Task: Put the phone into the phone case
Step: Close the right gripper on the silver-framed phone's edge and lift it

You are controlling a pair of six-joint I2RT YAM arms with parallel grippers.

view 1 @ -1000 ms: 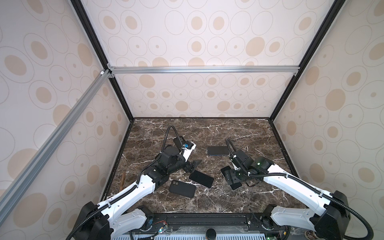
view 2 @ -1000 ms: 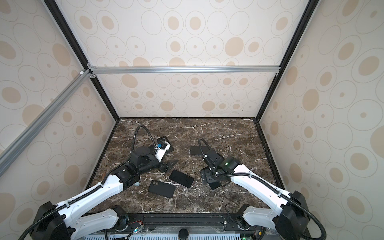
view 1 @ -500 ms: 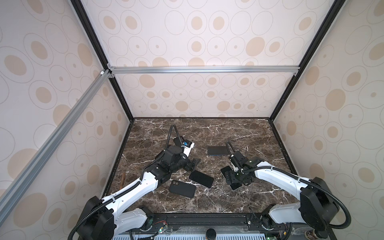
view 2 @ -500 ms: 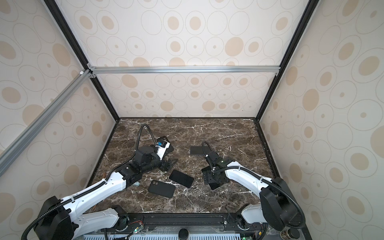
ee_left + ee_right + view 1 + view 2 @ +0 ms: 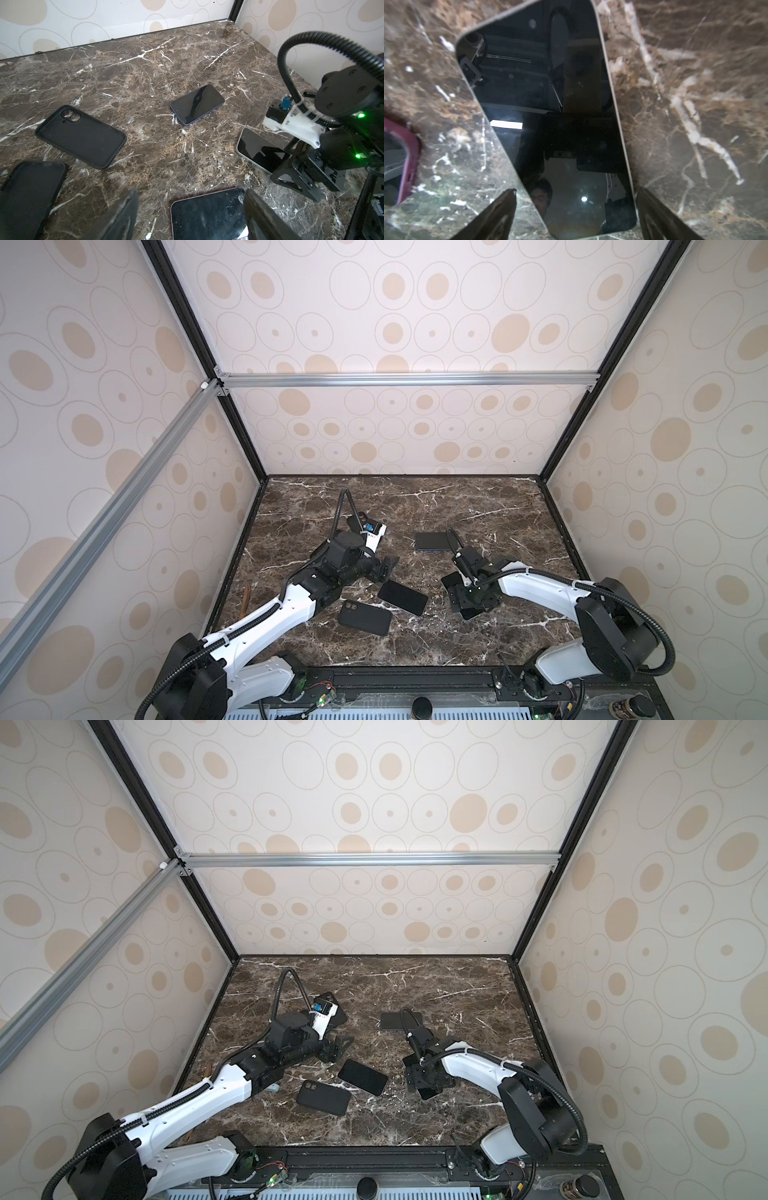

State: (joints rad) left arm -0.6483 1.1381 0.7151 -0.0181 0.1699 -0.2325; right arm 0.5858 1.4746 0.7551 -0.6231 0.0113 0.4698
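Observation:
Several dark phones and black cases lie on the marble table [image 5: 498, 506]. My left gripper [image 5: 386, 570] [image 5: 190, 193] is open, its fingers straddling the end of a pink-rimmed phone [image 5: 402, 597] [image 5: 207, 214] lying screen up. My right gripper [image 5: 471, 603] [image 5: 576, 190] is open and low over a silver-rimmed phone [image 5: 550, 104] [image 5: 259, 151], a finger on each side of its end. An empty black phone case [image 5: 81, 136] lies hollow side up, with a second case [image 5: 29, 197] beside it. A black case or cased phone [image 5: 365, 617] lies with its camera side up.
A blue-rimmed phone [image 5: 432, 541] [image 5: 197, 105] lies screen up farther back, between the arms. Patterned walls close the table on three sides. A small brown stick [image 5: 248, 593] lies by the left wall. The pink-rimmed phone's edge [image 5: 409, 158] shows beside the silver one.
The right arm's shoulder and elbow have swung inward while its gripper stayed over the silver-rimmed phone. The left arm has barely moved. No phone or case has shifted.

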